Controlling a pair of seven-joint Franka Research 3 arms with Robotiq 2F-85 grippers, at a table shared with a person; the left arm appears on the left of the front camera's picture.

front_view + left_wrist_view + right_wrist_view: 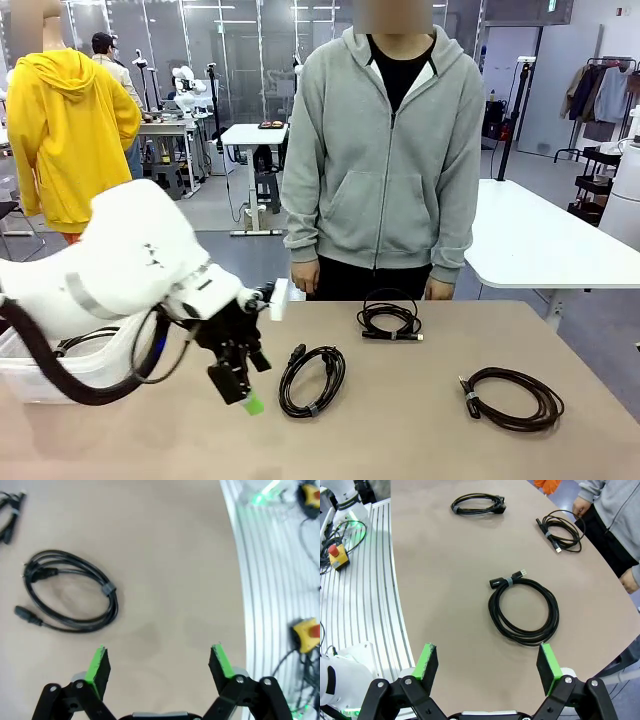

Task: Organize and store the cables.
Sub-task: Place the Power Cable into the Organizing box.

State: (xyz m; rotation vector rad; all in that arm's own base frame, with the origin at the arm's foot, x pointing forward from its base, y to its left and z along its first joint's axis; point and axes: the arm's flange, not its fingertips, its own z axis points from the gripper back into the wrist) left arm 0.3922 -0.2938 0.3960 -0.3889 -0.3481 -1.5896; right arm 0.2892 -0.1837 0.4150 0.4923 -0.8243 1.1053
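Cables [338, 370]: three thin black cords, each wound into a flat loop and cinched by a small band, lie loose on the tan tabletop [420, 450], none held. The left gripper [247, 384] hangs low over the table, jaws spread wide and empty. The nearest coil [107, 588] lies just beside its fingertips, ahead and off to one side. The right gripper [487, 662] is also spread wide and empty, higher up, with the second coil [506, 582] ahead of its pads. The third coil [388, 333] is well beyond both, near the person's hands. The cords look light, limp and rubbery, not fragile. A single pinched strand would likely let the loop sag, so pinch across the whole bundle at the band. A white plastic bin [20, 378] behind the left gripper looks like the store.
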